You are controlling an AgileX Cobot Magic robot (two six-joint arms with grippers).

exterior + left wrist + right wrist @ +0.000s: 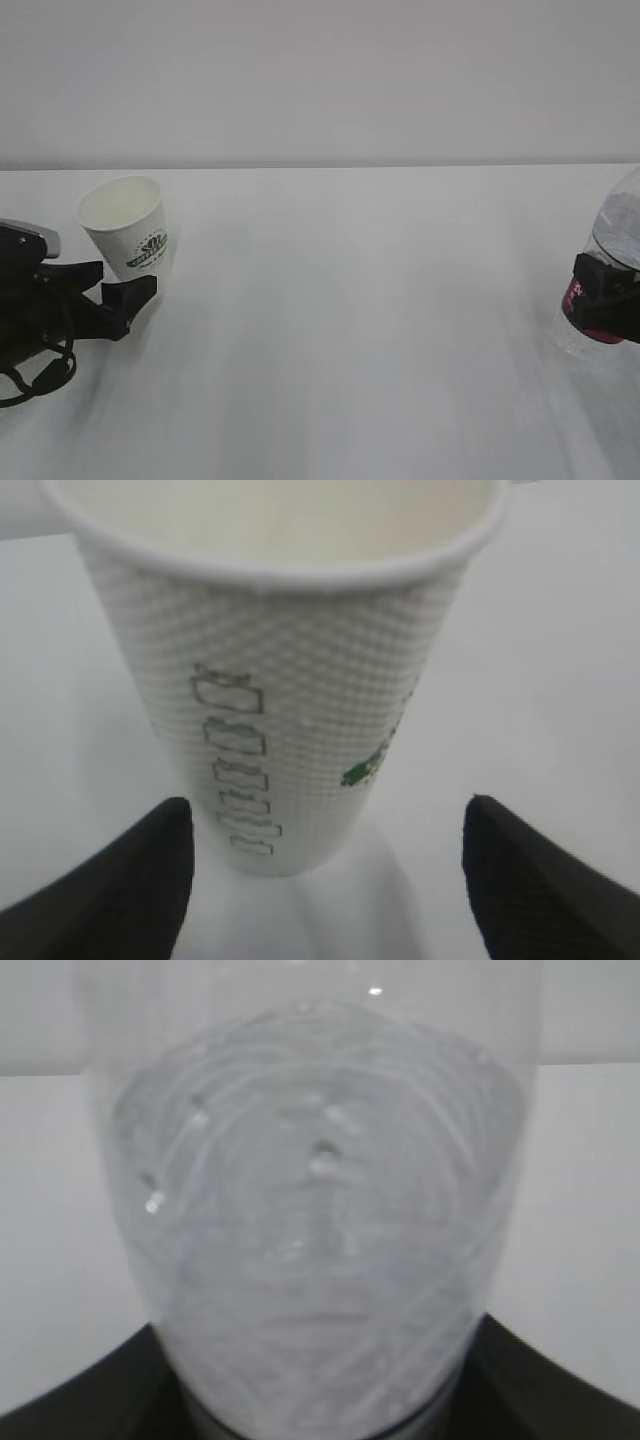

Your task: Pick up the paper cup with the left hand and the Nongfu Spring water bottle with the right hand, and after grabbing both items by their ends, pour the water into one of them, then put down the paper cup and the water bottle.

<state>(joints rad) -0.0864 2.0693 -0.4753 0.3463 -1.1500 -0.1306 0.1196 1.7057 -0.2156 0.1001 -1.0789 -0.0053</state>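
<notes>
The paper cup (127,232) is seen upright on the white tabletop (360,320), near its left edge in the exterior view. The left hand (140,290) is spread wide, its fingers (110,885) set on either side of the cup's base without touching it. Far to the right of the cup, the Nongfu Spring water bottle (612,262) is clamped at its red label by the right hand (603,300). Its clear wall (320,1210) fills the right wrist view.

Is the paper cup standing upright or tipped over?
Upright. The paper cup stands on its base on the table, mouth up. The left gripper fingers flank its base without touching.
</notes>
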